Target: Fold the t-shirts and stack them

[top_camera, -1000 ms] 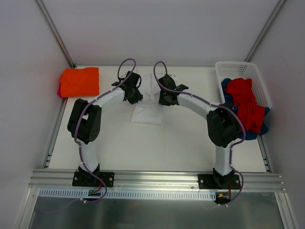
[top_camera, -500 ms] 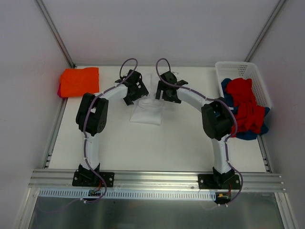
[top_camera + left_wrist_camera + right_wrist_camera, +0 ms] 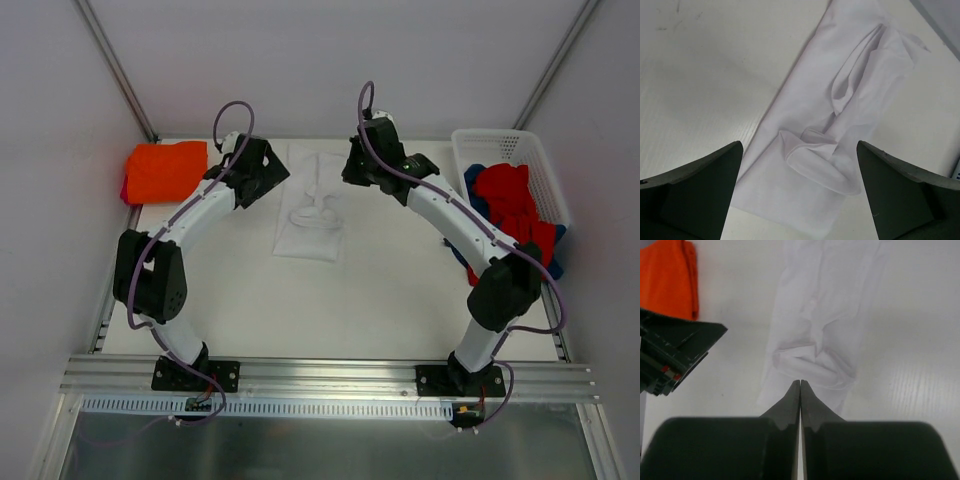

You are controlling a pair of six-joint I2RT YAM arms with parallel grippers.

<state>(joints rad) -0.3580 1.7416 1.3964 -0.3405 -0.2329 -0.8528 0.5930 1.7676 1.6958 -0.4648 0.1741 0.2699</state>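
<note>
The left gripper (image 3: 800, 200) is lifting away, gaping open; the right gripper (image 3: 800, 390) is lifting too, pinched shut and empty. The white t-shirt (image 3: 312, 215) is lying rumpled below both, still needing folding

Near half of the table (image 3: 300, 310), between the two arm bases: bare, open passage.

Far centre: white t-shirt (image 3: 312, 228) lies lengthwise, rumpled, with a bare strip along each long side.

Left strip: left gripper (image 3: 260, 172) hangs there with its jaws spread wide, its arm slanting back to the near left.

Right strip: right gripper (image 3: 800, 385) has its fingers pressed together, its arm arching beside the basket (image 3: 540, 165).

Between the grippers: a narrow gap above the shirt.

Far-left corner: taken by the folded orange t-shirt (image 3: 167, 170).

Right edge: basket heaped with red t-shirts (image 3: 515, 215) and blue cloth (image 3: 476, 182), spilling over its near rim.

Walls (image 3: 60, 150) close off left, right and far sides.
</note>
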